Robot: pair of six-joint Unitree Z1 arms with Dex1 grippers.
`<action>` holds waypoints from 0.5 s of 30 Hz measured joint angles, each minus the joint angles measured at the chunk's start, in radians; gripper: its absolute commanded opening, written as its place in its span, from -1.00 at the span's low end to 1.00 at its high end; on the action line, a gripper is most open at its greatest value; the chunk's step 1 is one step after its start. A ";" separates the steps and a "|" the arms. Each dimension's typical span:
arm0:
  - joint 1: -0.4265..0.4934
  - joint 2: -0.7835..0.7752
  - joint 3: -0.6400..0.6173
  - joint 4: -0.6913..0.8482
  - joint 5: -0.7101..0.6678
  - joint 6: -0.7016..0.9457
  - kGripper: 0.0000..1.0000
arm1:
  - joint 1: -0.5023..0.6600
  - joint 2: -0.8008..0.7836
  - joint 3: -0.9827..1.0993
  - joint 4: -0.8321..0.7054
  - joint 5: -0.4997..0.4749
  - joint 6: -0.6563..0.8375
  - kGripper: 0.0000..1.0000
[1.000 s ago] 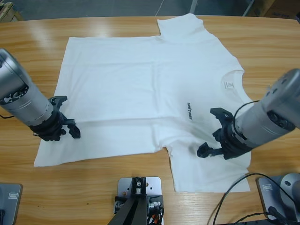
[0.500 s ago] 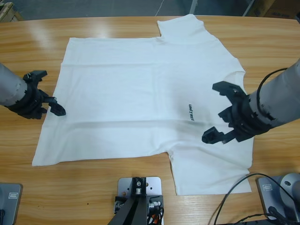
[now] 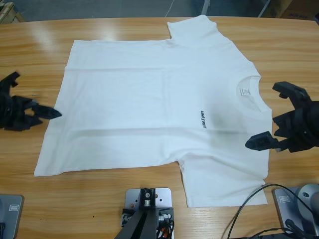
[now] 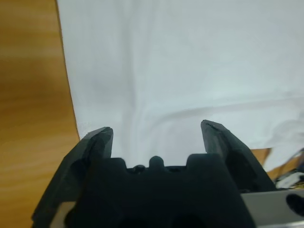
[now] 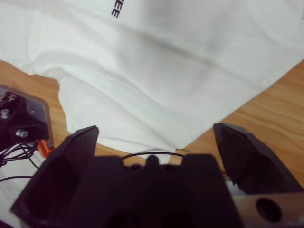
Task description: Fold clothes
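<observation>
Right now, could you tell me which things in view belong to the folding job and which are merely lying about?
For the job:
T-shirt, spread flat
left pincer, open, empty
right pincer, open, empty

Lying about:
table
cable beside the near sleeve

Long wooden table (image 3: 124,204) — black cable (image 3: 244,206) near its edge.

Table (image 3: 124,199): we see long light wood boards, grain running along its length, with glare near its far left corner.
Floor (image 3: 99,7): we see grey floor beyond the table's far edge.
Boxes (image 3: 294,7): cardboard, past the far right corner.
</observation>
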 measured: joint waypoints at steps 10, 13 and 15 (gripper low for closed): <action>0.001 -0.218 0.019 0.183 -0.089 -0.086 0.53 | -0.001 0.025 0.018 -0.064 0.025 0.013 1.00; 0.001 -0.259 0.050 0.220 -0.090 -0.107 0.54 | -0.001 0.026 0.020 -0.079 0.031 0.013 1.00; 0.001 -0.280 0.084 0.223 -0.100 -0.132 0.56 | -0.001 0.028 0.022 -0.087 0.039 0.013 1.00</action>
